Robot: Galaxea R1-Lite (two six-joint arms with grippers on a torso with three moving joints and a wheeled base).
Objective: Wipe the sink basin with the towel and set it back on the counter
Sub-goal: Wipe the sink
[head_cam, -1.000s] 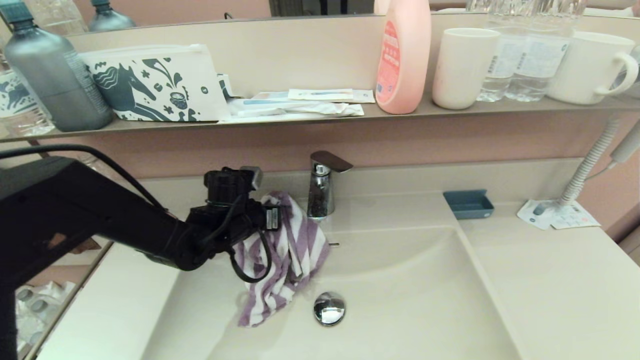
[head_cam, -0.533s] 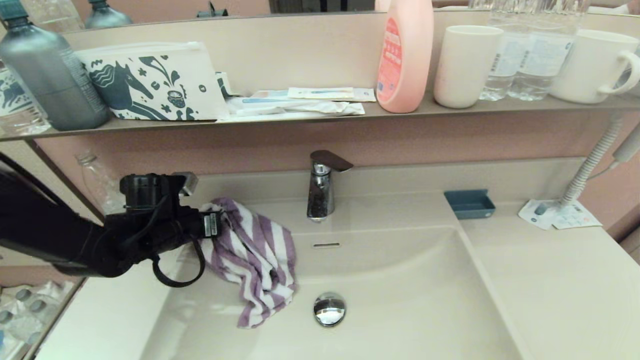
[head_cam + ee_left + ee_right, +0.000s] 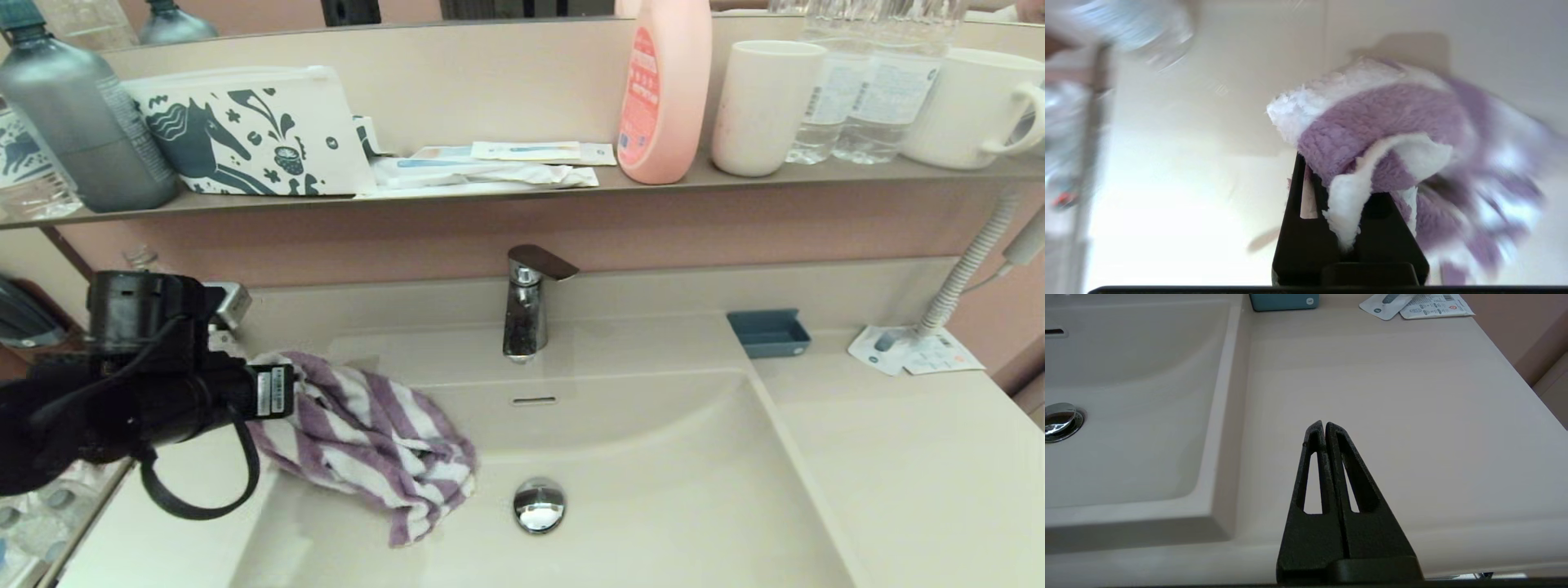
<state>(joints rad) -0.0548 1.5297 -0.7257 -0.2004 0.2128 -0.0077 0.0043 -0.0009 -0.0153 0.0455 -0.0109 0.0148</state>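
My left gripper [image 3: 282, 392] [image 3: 1331, 171] is shut on the purple and white striped towel [image 3: 367, 437] [image 3: 1392, 122] at the basin's left rim. The towel's free end trails down the left slope of the cream sink basin [image 3: 653, 490] [image 3: 1126, 396], ending just left of the chrome drain plug [image 3: 539, 505] [image 3: 1059, 420]. The cream counter [image 3: 906, 465] [image 3: 1392, 396] flanks the basin on both sides. My right gripper [image 3: 1325, 425] is shut and empty, hovering over the counter to the right of the basin; it is out of the head view.
A chrome faucet [image 3: 526, 306] stands behind the basin. On the right counter sit a blue soap dish [image 3: 767, 333] and paper packets [image 3: 910, 351]. The shelf above holds a grey bottle [image 3: 77, 122], horse-print pouch [image 3: 245, 135], pink bottle [image 3: 665, 90] and white cups [image 3: 763, 106].
My left arm has pulled back to the left, dragging the towel from in front of the faucet across the basin to its left rim. The right arm has not moved.
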